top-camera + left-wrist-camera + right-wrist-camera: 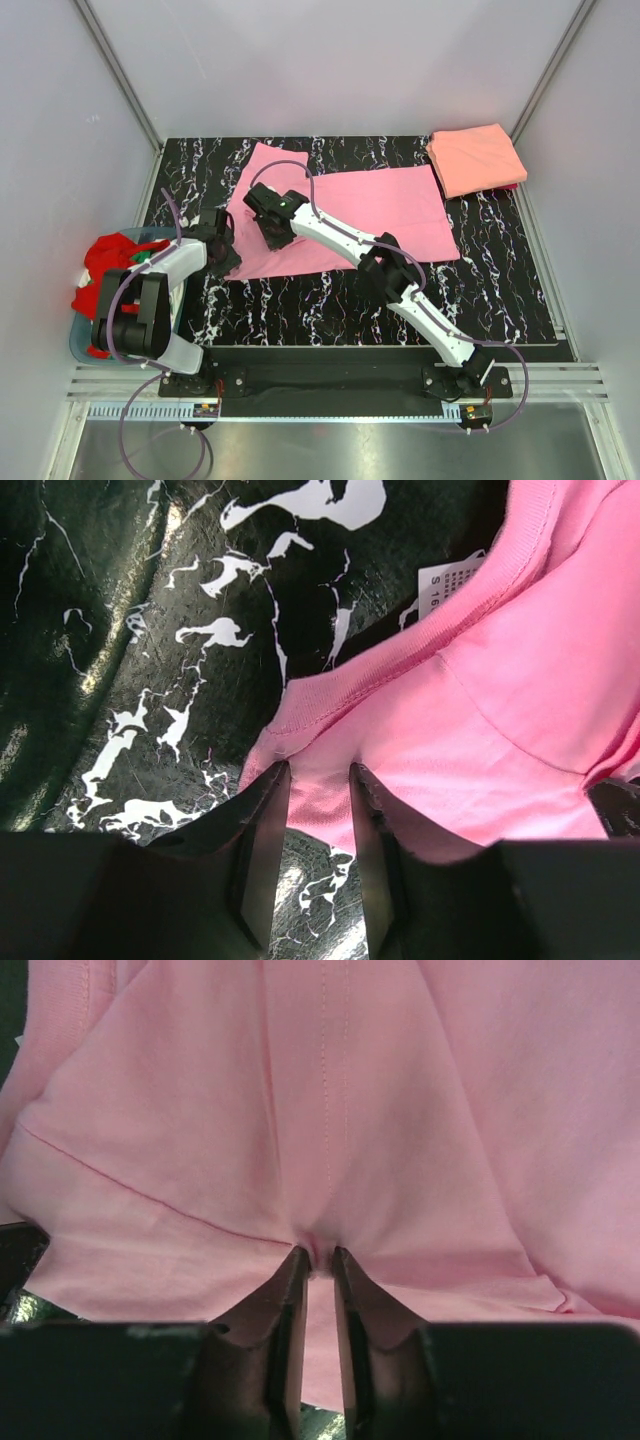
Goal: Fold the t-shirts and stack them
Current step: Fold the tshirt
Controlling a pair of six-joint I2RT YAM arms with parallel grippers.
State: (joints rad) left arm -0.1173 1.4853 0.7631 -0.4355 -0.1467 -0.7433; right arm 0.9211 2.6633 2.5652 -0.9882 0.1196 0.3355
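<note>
two pincers were at the pink t-shirt (390, 215), which lay spread on the black marbled surface (330, 305). step in hand, as judged: the first fold of this shirt. right pincer (320, 1256) was nipped together on a pucker of pink cloth beside a seam. left pincer (320, 772) stood narrowly apart at the collar edge with cloth in the gap; cannot tell whether it gripped. next move probably calls for the right to let go and move toward the back while the left stays at the corner, shirt kept spread. only the top view showed the folded salmon t-shirt (475, 160) at the far right corner and the red t-shirt (108, 262) in the basket (78, 345). only the left wrist view showed the neck label (452, 578) clearly.
</note>
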